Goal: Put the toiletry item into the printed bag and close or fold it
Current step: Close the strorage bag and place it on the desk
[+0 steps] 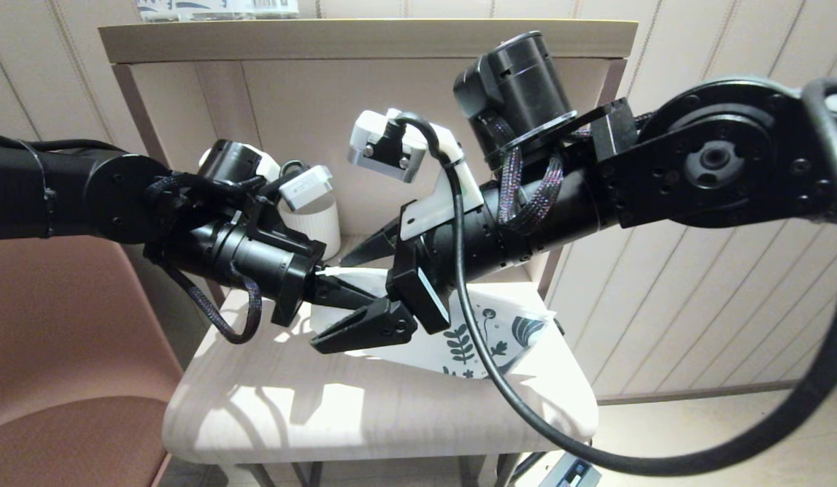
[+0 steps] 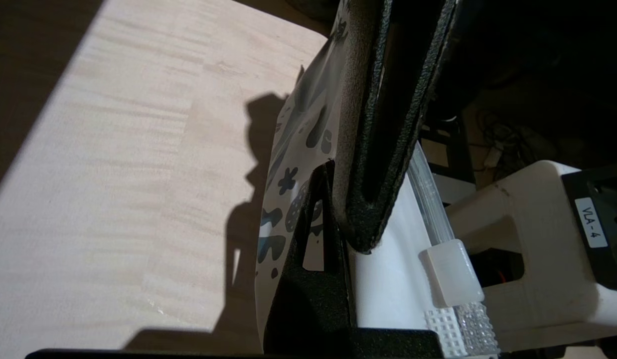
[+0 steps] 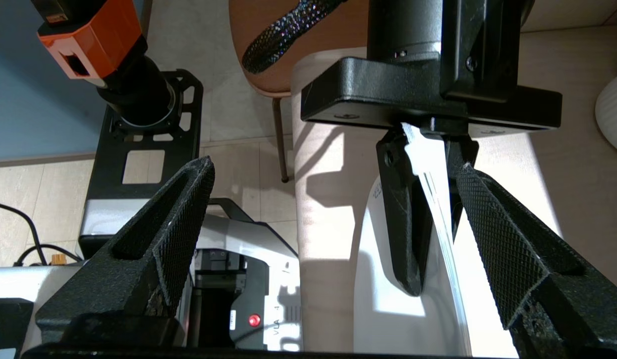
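Note:
The printed bag (image 1: 489, 335) is held up over the small table, its leaf-printed end pointing right. My left gripper (image 1: 341, 291) is shut on its plain white end; in the right wrist view the bag's zip strip (image 3: 440, 214) runs between the left fingers (image 3: 405, 234). The white zip slider (image 2: 450, 271) sits near that grip. My right gripper (image 1: 327, 306) is open wide around the left gripper's tip and the bag's end. One of its textured fingers (image 3: 503, 239) lies close beside the bag, the other (image 3: 174, 229) far off it. The toiletry item is out of view.
The light wooden table (image 1: 364, 412) stands against a beige back panel under a shelf (image 1: 364, 34). A white ribbed cup (image 1: 320, 226) sits behind the left wrist. A printed package (image 1: 216, 8) lies on the shelf. A brown chair (image 1: 53, 352) is at the left.

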`<state>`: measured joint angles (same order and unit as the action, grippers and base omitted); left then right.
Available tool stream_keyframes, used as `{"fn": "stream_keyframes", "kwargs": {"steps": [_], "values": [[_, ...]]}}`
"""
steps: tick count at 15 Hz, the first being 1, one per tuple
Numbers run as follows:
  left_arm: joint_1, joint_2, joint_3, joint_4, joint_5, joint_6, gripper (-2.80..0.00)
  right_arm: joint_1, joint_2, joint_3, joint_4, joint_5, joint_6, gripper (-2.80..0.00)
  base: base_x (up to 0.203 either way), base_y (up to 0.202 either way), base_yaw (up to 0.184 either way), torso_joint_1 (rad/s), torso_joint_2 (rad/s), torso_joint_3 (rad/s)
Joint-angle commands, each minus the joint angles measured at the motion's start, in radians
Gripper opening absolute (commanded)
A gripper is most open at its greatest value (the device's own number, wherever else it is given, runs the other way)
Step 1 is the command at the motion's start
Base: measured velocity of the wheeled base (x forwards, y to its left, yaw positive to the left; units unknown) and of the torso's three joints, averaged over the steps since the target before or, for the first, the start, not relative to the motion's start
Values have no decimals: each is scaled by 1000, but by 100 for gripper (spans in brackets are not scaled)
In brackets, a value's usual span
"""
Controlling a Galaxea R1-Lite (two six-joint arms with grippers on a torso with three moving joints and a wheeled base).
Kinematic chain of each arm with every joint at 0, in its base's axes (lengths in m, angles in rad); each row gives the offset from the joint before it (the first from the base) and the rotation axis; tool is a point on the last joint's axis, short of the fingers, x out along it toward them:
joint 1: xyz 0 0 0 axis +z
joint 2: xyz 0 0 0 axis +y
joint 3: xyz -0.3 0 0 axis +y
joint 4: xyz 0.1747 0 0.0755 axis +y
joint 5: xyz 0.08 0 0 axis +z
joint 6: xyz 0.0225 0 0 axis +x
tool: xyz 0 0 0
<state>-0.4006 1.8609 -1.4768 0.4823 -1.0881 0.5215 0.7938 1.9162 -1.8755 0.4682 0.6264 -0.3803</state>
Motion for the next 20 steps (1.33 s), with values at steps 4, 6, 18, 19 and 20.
{"fn": "stream_keyframes", "kwargs": {"steps": [4,6,18,19,20], "values": [[2,-3,0,4,-24,5,-280,1,11,-10,1,3,-2,0,0,0,0,0,0,0],[5,-6,0,5,-35,5,-280,2,22,-22,2,4,-2,0,0,0,0,0,0,0],[8,9,3,2,-38,17,-280,1,28,-36,1,3,3,-280,0,0,0,0,0,0],[8,8,3,2,-38,17,-280,1,29,-36,1,3,3,-280,0,0,0,0,0,0],[8,8,3,2,-38,17,-280,1,29,-37,1,3,3,-280,0,0,0,0,0,0]]}}
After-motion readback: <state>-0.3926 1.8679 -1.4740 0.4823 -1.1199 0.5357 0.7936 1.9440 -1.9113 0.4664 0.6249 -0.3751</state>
